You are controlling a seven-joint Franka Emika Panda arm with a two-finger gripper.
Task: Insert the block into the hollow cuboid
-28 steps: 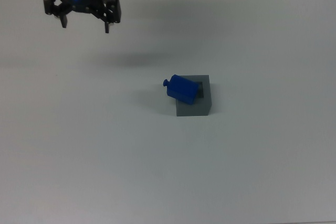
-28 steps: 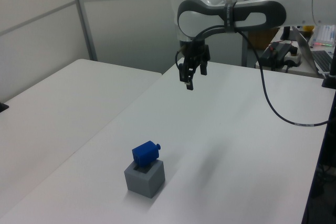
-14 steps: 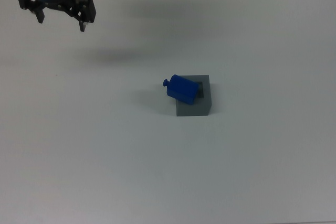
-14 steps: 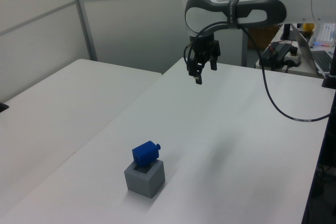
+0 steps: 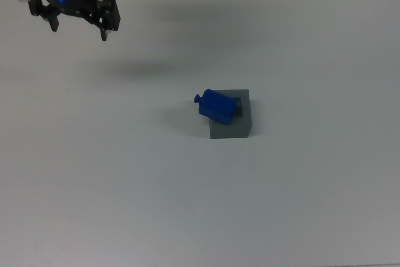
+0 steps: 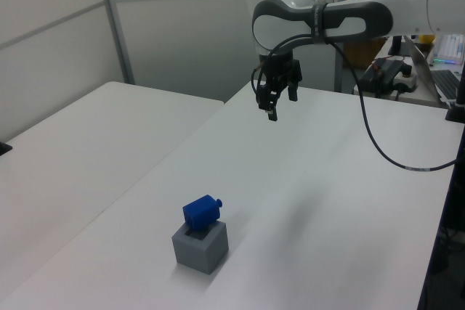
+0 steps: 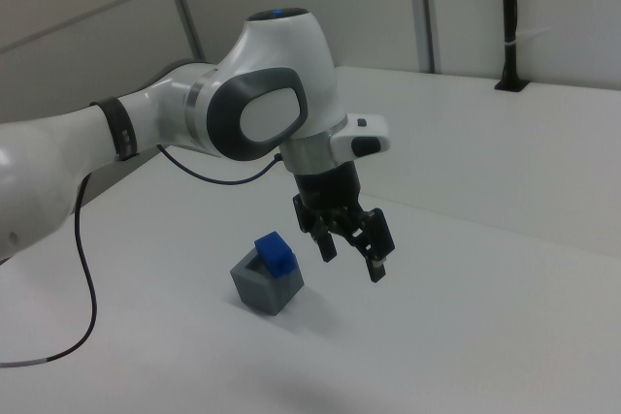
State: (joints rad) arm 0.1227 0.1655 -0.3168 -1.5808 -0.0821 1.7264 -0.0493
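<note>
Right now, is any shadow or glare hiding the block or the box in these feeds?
No. In the top view, the gripper casts a soft shadow on the table, well clear of the block and hollow cuboid. In the left view, lighting is even, with a faint arm shadow to the left view's right of the cuboid. In the right view, both show plainly.

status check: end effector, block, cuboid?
End effector open, empty, high and away. Block tilted in hollow cuboid recess, not fully seated. Nothing in the way.
</note>
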